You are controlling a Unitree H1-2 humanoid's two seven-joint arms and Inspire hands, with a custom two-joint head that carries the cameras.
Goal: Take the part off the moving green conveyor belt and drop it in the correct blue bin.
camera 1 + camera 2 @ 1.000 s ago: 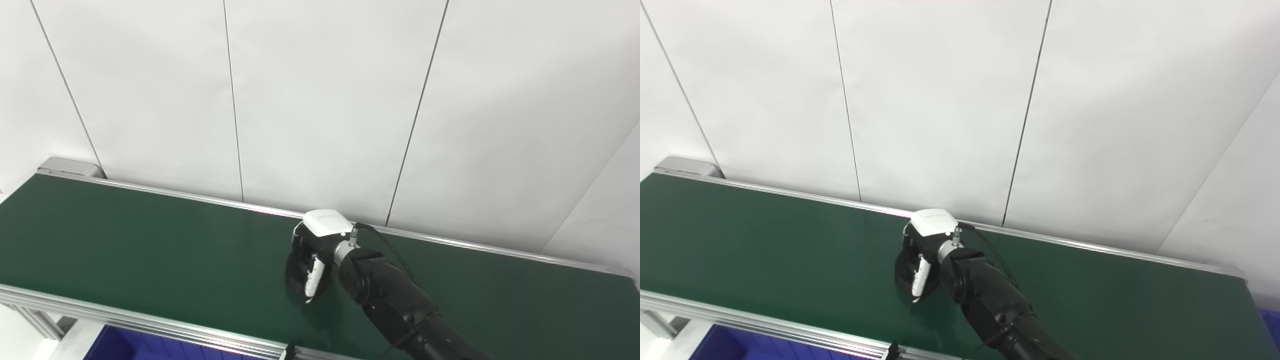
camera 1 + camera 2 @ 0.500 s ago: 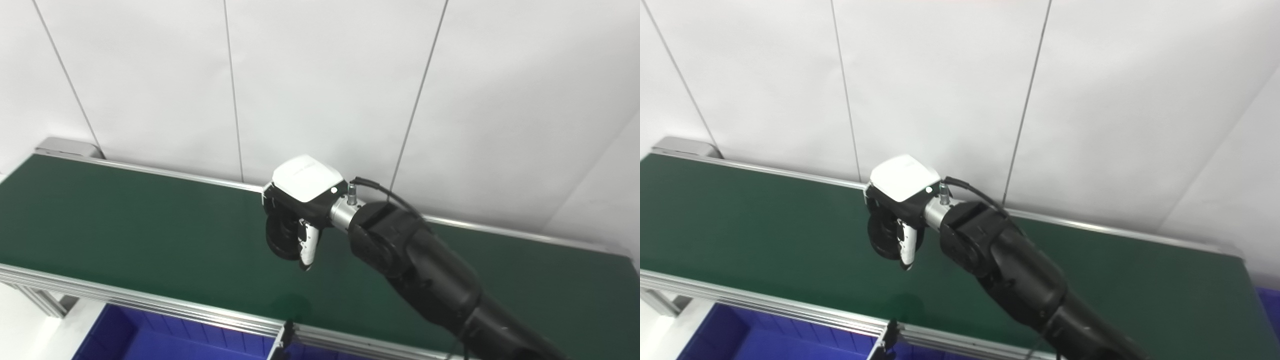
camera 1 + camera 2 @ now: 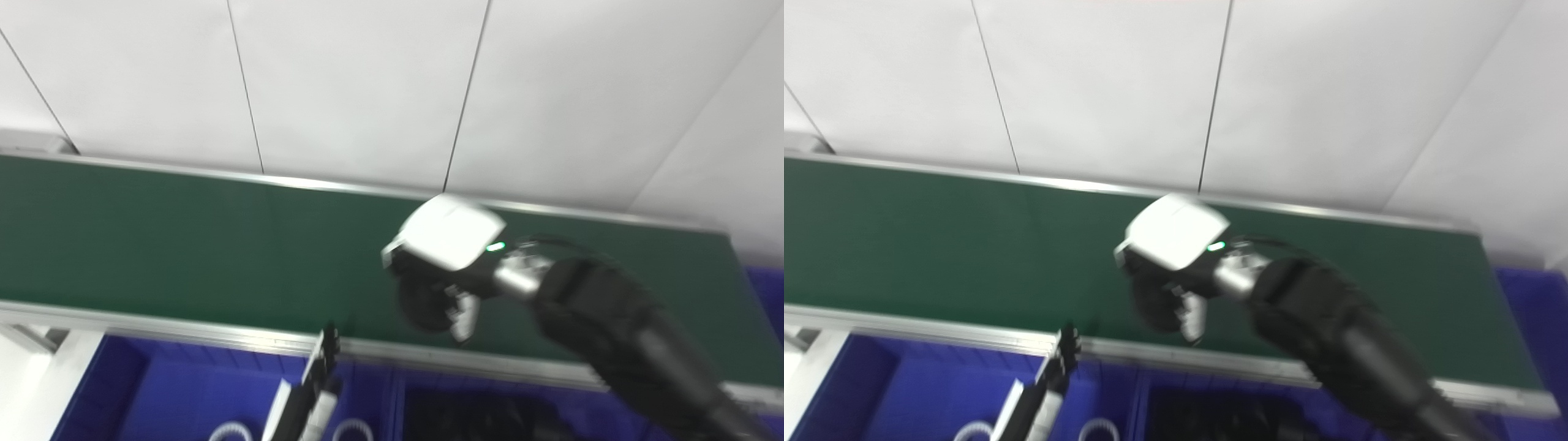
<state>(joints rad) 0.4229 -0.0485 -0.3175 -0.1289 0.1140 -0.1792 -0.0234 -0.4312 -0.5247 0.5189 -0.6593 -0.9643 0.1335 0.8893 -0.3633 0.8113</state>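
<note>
Right hand (image 3: 438, 288), white-backed, fingers curled around a dark round part (image 3: 422, 306), held just above the near edge of the green conveyor belt (image 3: 184, 245). Left hand (image 3: 1059, 361) low at the belt's near rail, fingers straight and together; grip state unclear. White panelled wall (image 3: 367, 79) behind. Picture blurred. Blue bins (image 3: 177, 392) below: white rings (image 3: 352, 429) in the left one, dark parts (image 3: 1225, 416) in the next.

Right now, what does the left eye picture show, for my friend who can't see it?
The right hand holds a black round part above the front edge of a green belt. Below are blue bins, and the left hand pokes up near them. The picture is blurry.
</note>
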